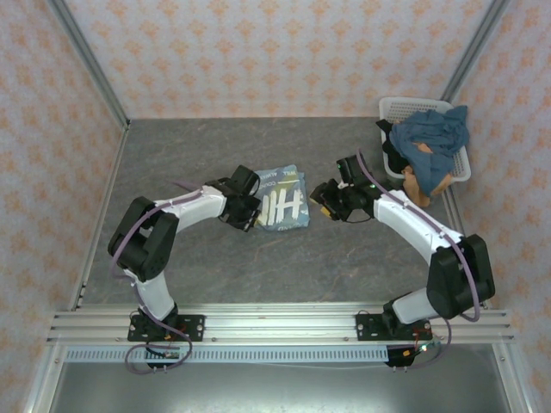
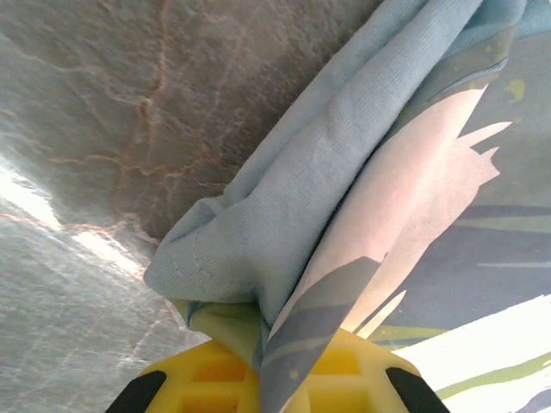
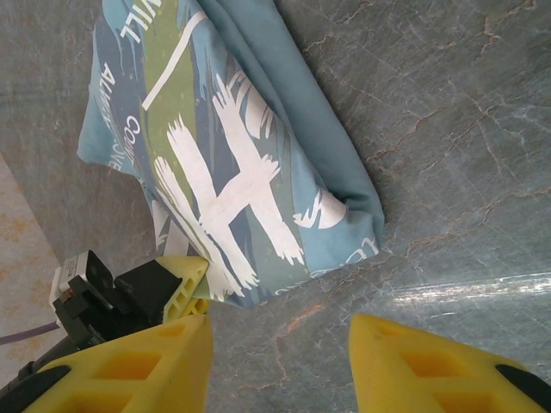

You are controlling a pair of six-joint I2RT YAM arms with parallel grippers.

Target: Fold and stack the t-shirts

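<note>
T-shirts sit in two places here, one folded on the grey, stone-veined table (image 1: pixel 189 258) and others in a basket. At the left, the left fingers (image 2: pixel 211 361), blocky yellow pads, are pressed together on a bunched corner of the light sky-blue t-shirt (image 2: pixel 327 189), whose fine knit weave and stitched hem show in the left wrist view. That shirt (image 1: pixel 281 200) lies mid-table as a compact, roughly rectangular fold, print side up: bold white brush-stroke bars shaped like an H over bands of darker blue and green. Small white lettering runs along one edge of the shirt (image 3: pixel 241 155); "WILL" seems to stand there, the rest too tilted and cut off to read. Just right of the fold, the right fingers (image 3: pixel 146 366), also yellow, are spread apart over bare table and hold nothing. At the far right corner, the white plastic lattice basket (image 1: pixel 405 105) holds a crumpled slate-blue t-shirt (image 1: pixel 435 129), heaped above the rim, with an orange-tan t-shirt (image 1: pixel 428 179) spilling over its near edge.
</note>
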